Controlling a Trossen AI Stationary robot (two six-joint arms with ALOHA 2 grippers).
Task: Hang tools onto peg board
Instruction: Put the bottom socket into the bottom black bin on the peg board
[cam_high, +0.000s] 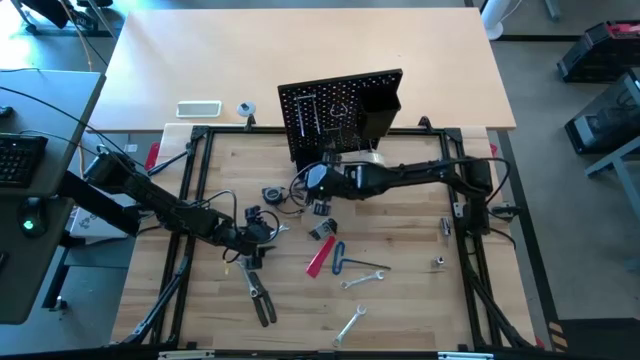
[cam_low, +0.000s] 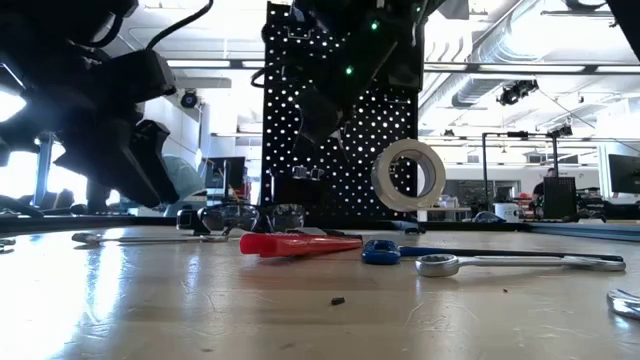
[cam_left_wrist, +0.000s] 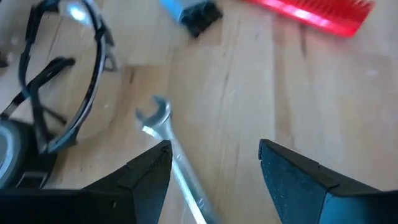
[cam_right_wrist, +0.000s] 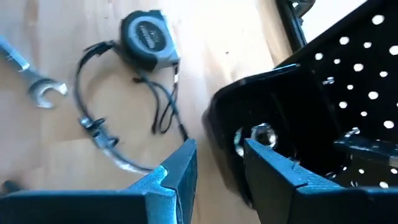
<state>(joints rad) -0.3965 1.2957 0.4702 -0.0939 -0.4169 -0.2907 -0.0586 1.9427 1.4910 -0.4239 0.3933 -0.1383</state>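
Observation:
The black peg board (cam_high: 340, 105) stands upright at the table's far side, with a pale tape roll (cam_low: 410, 175) in front of it. My right gripper (cam_right_wrist: 217, 168) hovers open by the board's lower left corner (cam_high: 308, 183), with nothing between its fingers. My left gripper (cam_left_wrist: 214, 168) is open and low over the table (cam_high: 258, 237). A silver wrench (cam_left_wrist: 166, 140) lies flat on the wood between its fingers. Also lying on the table are the red-handled cutter (cam_high: 320, 257), the blue-handled tool (cam_high: 339, 256), two more wrenches (cam_high: 366, 278) (cam_high: 349, 325) and the black-handled pliers (cam_high: 259, 296).
A tape measure (cam_right_wrist: 146, 40) and clear safety glasses (cam_right_wrist: 102, 118) lie near the board's left end. A white flat device (cam_high: 198, 108) sits on the far tabletop. The black frame rails (cam_high: 196, 190) border the wooden work area, and bare wood lies to the right.

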